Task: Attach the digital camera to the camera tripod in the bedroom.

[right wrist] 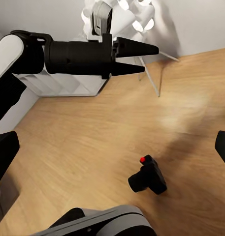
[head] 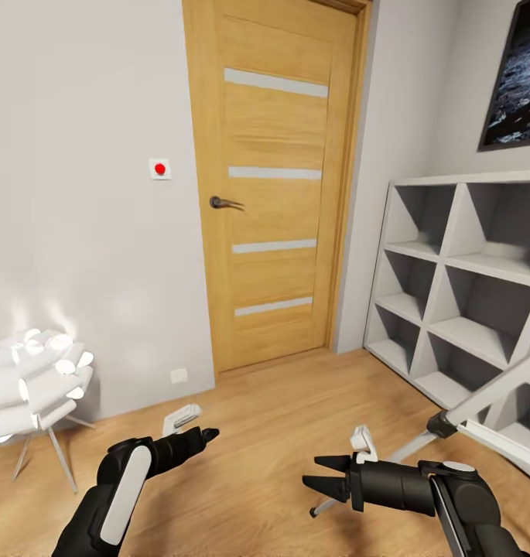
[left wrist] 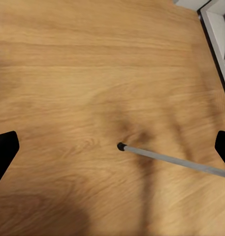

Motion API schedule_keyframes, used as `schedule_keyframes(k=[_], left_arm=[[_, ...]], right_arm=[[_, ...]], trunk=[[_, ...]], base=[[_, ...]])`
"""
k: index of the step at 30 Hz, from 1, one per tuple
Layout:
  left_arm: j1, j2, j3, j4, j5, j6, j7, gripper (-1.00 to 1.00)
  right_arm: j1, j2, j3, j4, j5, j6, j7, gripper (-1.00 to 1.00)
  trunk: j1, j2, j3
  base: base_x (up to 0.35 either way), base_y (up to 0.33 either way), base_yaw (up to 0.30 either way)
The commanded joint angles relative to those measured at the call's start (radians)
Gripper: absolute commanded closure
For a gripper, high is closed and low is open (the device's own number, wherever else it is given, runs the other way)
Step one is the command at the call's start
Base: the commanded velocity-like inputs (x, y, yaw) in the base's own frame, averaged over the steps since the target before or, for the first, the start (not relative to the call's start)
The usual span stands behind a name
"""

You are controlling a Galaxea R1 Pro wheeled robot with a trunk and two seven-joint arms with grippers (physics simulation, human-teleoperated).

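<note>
Step in hand, by my reading: the approach. Nothing is grasped and the camera is not yet on the tripod.

Head view: oak door with pale stripes (head: 276, 182), white cube shelf (head: 466, 286), white petal-shaped lamp on thin legs (head: 32, 387), light wood floor (head: 265, 433). The tall tripod with silver legs and black joints (head: 450, 422) leans in at the right by the shelf, one leg running down to the floor just past the right gripper (head: 326, 474). That gripper's two black fingers stand apart with nothing between them. The left gripper (head: 201, 438) tapers to one point here.

Right wrist view: the small black boxy digital camera with a red dot on its top corner (right wrist: 147, 176) sits on the floor, free of both arms; the head view does not include it. The left gripper (right wrist: 142, 58) has its fingers wide apart, empty.

Left wrist view: bare floor and one silver tripod leg ending in a black foot (left wrist: 121, 146), resting on the boards.

Next move calls for lowering a gripper to the camera and closing on its body.
</note>
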Motion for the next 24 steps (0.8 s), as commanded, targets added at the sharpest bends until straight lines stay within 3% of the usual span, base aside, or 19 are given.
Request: schedule_keyframes(k=[1,17,24], left_arm=[[-0.001,-0.001,0.002,-0.001,0.011,0.005,0.009,-1.0],[-0.001,-0.003,-0.002,0.0,0.006,0.001,0.015,-1.0],[-0.001,-0.002,-0.003,0.0,0.003,0.001,0.017,-1.0]], right_arm=[[-0.001,0.0,-0.001,-0.001,0.008,0.009,0.01,-1.0],[-0.001,0.006,-0.013,0.003,0.02,0.013,0.01,-1.0],[-0.001,0.007,-0.014,0.003,0.022,0.012,0.007,-1.0]], trunk=[[0.004,-0.008,-0.004],[0.065,-0.12,-0.054],[0.068,-0.121,-0.082]], base=[[0.0,0.0,0.0],[0.0,0.0,0.0],[0.0,0.0,0.0]])
